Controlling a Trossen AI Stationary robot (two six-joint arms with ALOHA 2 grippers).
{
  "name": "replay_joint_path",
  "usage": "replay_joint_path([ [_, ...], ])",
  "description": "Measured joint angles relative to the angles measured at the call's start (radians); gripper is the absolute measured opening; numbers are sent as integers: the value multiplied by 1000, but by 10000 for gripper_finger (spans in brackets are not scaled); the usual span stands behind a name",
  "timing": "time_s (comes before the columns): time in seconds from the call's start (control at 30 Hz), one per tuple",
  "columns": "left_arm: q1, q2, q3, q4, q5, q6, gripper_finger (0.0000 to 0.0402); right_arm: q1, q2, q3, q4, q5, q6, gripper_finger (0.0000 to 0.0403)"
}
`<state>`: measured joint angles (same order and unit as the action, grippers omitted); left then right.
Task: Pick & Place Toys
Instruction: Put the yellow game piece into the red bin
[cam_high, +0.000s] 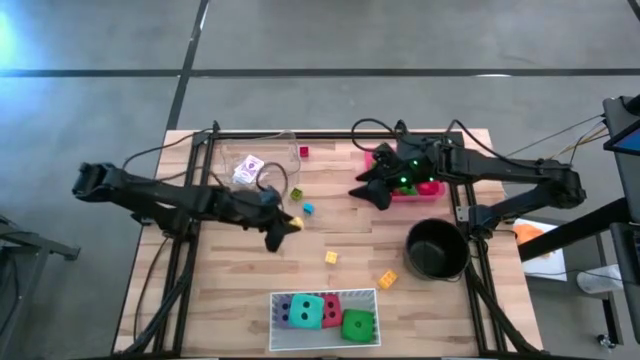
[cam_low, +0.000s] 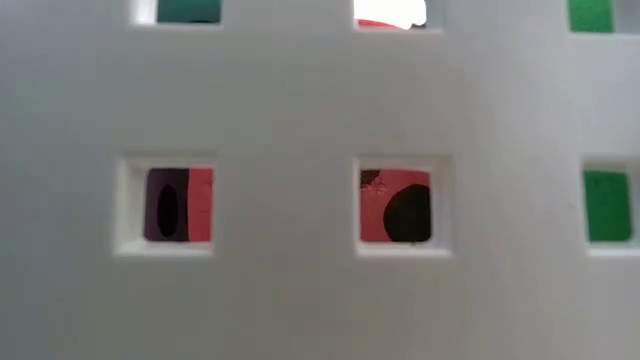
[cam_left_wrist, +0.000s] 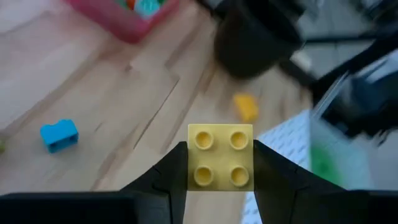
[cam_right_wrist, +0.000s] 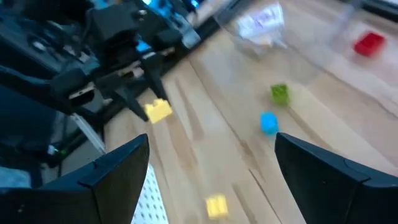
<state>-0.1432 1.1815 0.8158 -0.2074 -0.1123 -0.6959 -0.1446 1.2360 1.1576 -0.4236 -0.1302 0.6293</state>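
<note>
grey floor (cam_high: 330, 40), wooden table (cam_high: 240, 270), possibly concrete

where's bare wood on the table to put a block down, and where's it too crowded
Freest: the wood left of the white tray, below the left arm. Also the strip between the yellow block and the pink tray above it. Crowded: the white tray, packed with dice, and around the left gripper, which holds a yellow brick, near the blue block and green block.

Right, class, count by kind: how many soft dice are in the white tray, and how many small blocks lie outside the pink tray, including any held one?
Soft dice: 4
Small blocks: 6, counting the yellow block held in the left gripper
Total: 10
</note>
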Motion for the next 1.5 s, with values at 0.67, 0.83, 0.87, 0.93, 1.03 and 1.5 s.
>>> replay_joint_path([
  [0.67,80,-59,33,470,9,-343,136,112,78,17,394,-58,-339,340],
  [0.83,92,-29,32,647,-44,-352,136,212,85,77,377,215,-646,340],
  [0.87,94,-18,32,674,-57,-352,136,230,95,92,377,265,-692,340],
  [0.93,99,2,37,695,-69,-351,136,261,118,126,375,358,-775,340],
  [1.03,100,30,51,709,-72,-349,136,299,161,187,375,521,-871,340],
  [1.5,100,72,102,741,-54,-349,136,323,267,323,282,598,-903,340],
])
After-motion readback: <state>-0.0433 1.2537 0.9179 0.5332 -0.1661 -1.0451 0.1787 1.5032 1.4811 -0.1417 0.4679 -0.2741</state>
